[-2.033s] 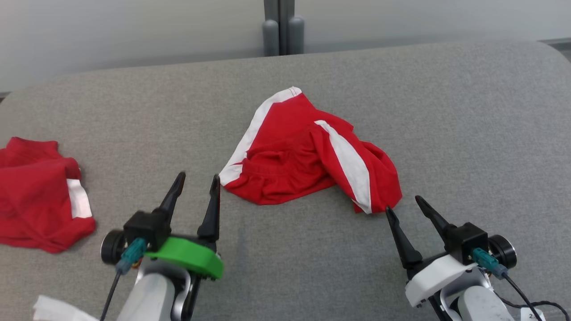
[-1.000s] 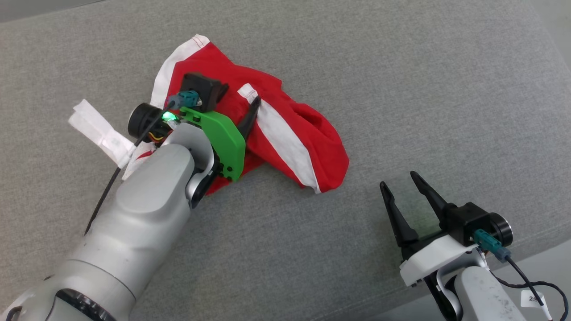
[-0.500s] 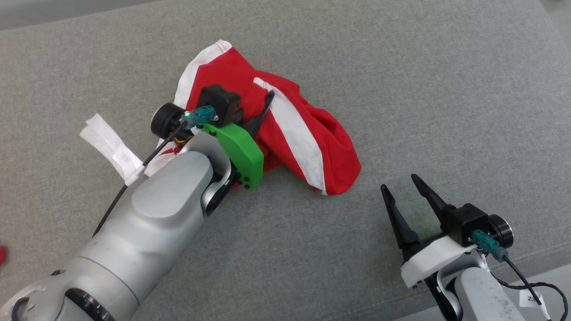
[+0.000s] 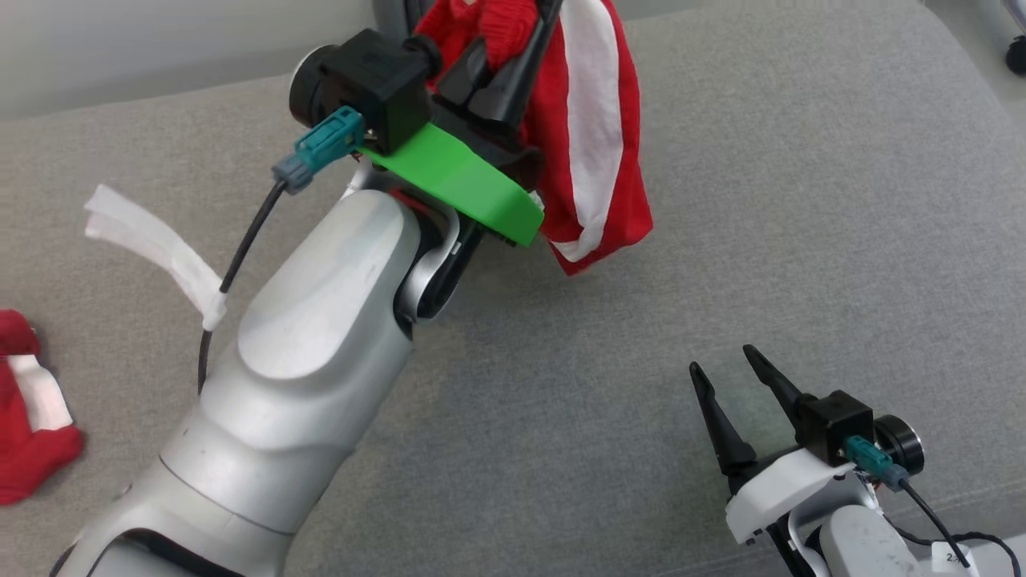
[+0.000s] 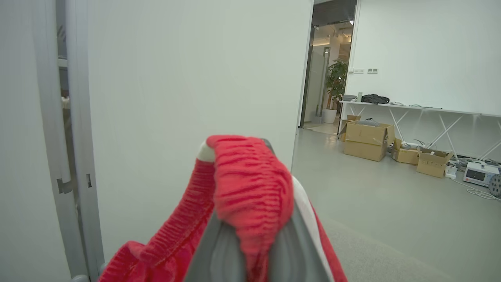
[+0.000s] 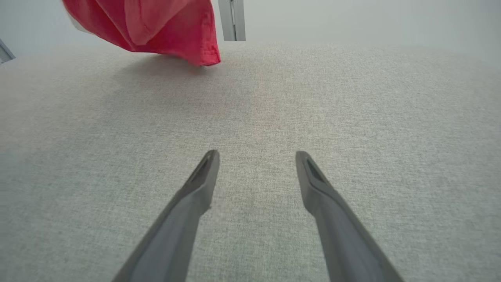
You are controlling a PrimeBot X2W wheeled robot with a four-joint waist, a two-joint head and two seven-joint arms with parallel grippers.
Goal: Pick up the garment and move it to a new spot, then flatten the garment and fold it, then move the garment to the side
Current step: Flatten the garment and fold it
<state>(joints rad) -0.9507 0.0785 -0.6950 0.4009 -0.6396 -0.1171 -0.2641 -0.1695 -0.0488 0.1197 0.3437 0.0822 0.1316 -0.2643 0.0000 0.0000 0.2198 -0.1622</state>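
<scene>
Red garment (image 4: 593, 120) is held by its waistband, clamped in the left gripper (image 5: 238, 164) and hung clear of the worktop (image 4: 801, 200). The right gripper (image 4: 721, 358), fingers spread and holding nothing, is seen well apart. Pick-up is judged done; a carry to a new spot is called for next. No writing can be read.

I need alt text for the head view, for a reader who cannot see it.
The left gripper holds up a red and white garment over a grey fabric surface. The right gripper is open at lower right; a second red garment lies at the left edge.
</scene>
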